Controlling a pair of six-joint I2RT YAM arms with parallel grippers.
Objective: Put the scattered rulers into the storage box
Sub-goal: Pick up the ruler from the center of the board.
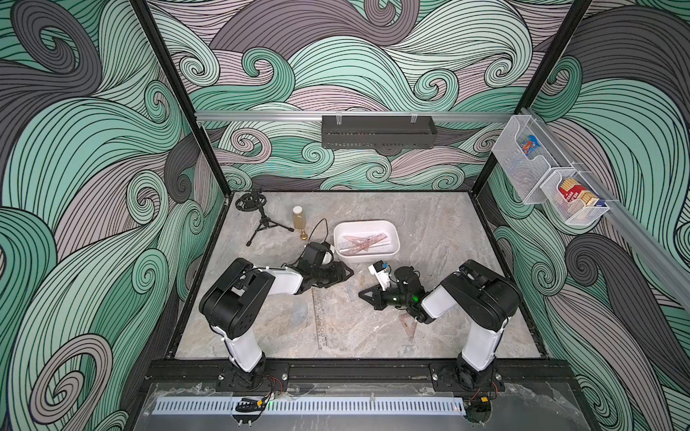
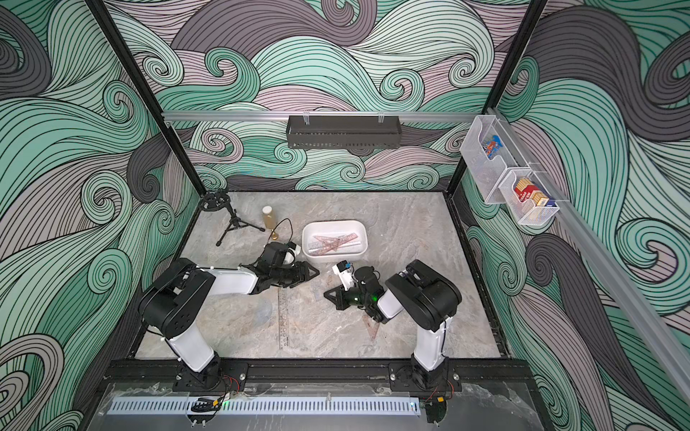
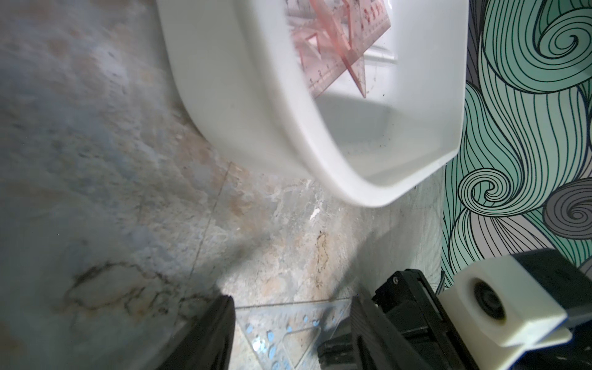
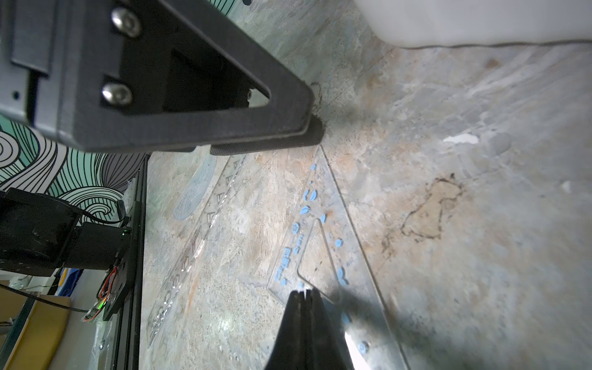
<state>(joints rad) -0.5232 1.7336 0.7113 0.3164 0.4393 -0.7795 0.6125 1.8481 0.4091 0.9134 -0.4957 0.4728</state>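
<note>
Clear set square lies beyond open left fingers.

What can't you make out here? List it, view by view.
Clear triangular set square with blue print: right wrist view, wide end covered by the shut right gripper and cut by the frame edge.
Pinkish rulers in the white plastic storage box: left wrist view, blurred, cut off by the frame edge; marks unreadable.
Long clear straight ruler: both top views, far end under the left gripper.

A robotics lab test cell: aluminium-framed patterned walls around two bench-mounted arms.
</note>
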